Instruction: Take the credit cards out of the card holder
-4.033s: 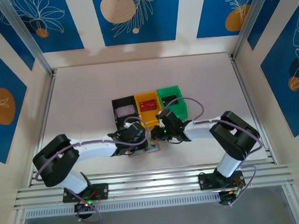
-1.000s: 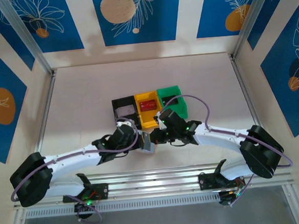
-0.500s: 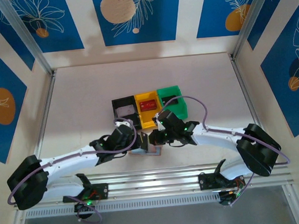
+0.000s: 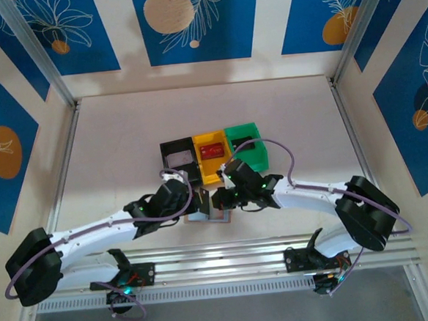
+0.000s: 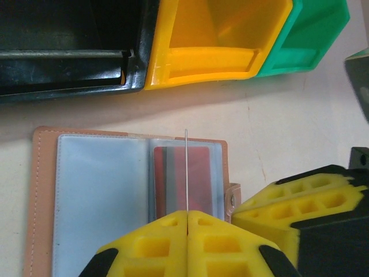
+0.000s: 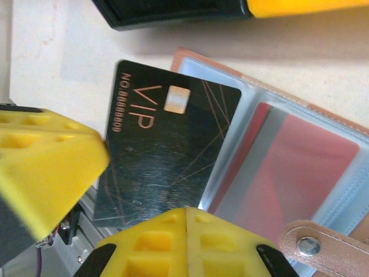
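Lying open, card holder [image 5: 86,196] long axis along bins [image 5: 202,60], left claw [image 5: 187,216] pinching black card [image 6: 161,150] by one end, right claw [image 6: 185,212] closed.

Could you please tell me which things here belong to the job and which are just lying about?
Job: card holder, red card, black card.
Lying about: black bin, yellow bin, green bin.
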